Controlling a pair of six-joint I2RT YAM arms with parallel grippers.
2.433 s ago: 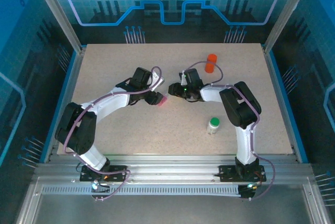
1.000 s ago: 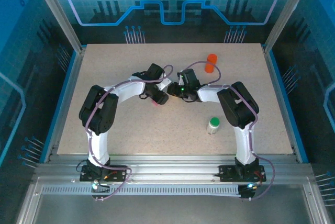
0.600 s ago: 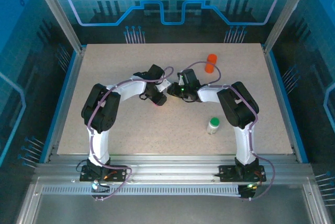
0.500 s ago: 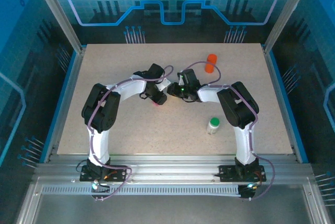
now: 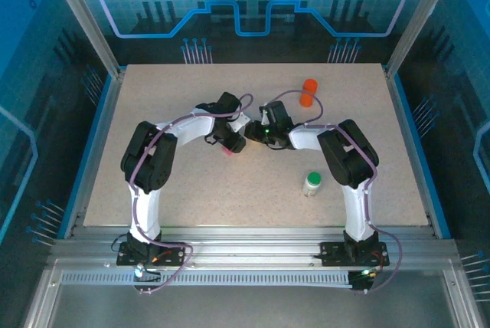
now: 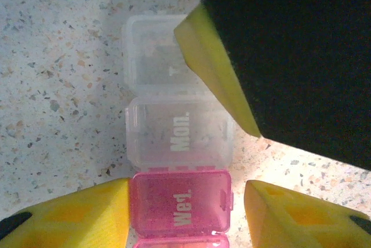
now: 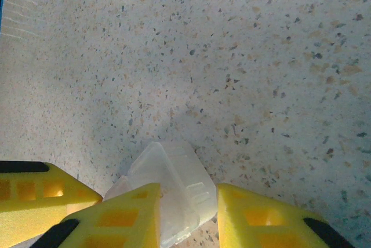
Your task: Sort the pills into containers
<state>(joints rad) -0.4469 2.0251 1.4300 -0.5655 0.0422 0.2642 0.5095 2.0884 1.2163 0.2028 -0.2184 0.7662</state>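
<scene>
My left tool (image 6: 186, 212) stands part open around a pink cell (image 6: 177, 197) of the box (image 6: 179, 132). One yellow pad touches the cell's side and the other is just apart from it, so I have nothing clamped yet. I judge this straddle is meant to brace the strip, or to get at the lid marked "Wed.". My right tool (image 7: 186, 201) is closed down narrow on the clear end of the box (image 7: 174, 170), its foam pads on either flank of that corner. From my left wrist its black-backed finger lies over the far clear cell. Holding the two ends at once should keep so light a thing from skating on the smooth top while a lid is worked. The box is a short strip of joined cells of thin moulded plastic with rounded corners and flat snap lids. At least two cells are tinted pink-red and translucent, the others are colourless and cloudy with raised white day letters such as "Mon.". Whether any cell holds pills I cannot tell through the lids. It lies flat about mid-bench, a little toward the far edge, where both tools meet (image 5: 243, 138). The bench (image 5: 168, 98) is a pale, matt, speckled slab. An orange bottle (image 5: 307, 93) is near the far edge, and a white bottle with a green cap (image 5: 311, 182) stands toward the right edge, both well apart from the box.
</scene>
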